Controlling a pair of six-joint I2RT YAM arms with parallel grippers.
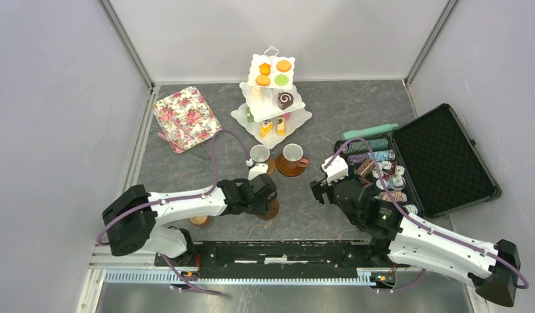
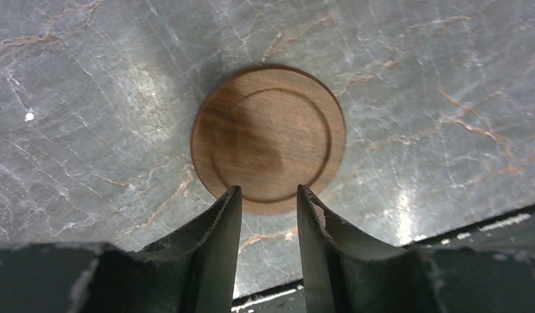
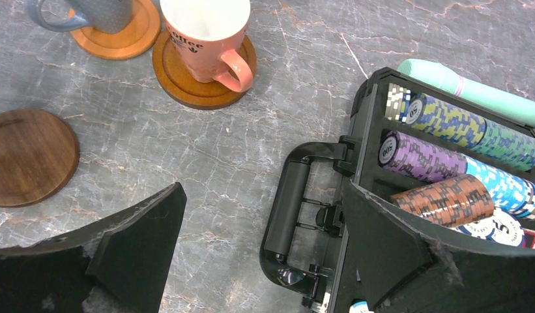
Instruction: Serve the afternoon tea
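Note:
The white three-tier stand (image 1: 272,112) with small toy cakes stands at the back middle. In front of it a grey mug (image 1: 259,154) and a pink mug (image 1: 292,154) each sit on a brown saucer; both show in the right wrist view, the pink mug (image 3: 206,32) and the grey mug (image 3: 95,10). A third saucer (image 2: 268,137) lies bare on the table. My left gripper (image 2: 269,190) hovers over its near rim, open a little and empty; from above it (image 1: 268,197) covers the saucer (image 1: 273,211). My right gripper (image 3: 262,189) is open wide and empty above the table beside the case. A third mug is not clearly seen.
An open black case of poker chips (image 1: 440,160) lies at the right, its handle (image 3: 287,202) just under my right fingers. A teal tube (image 1: 371,131) lies behind it. A floral tray (image 1: 185,117) lies at the back left. A small brown-orange object (image 1: 199,220) sits under my left arm.

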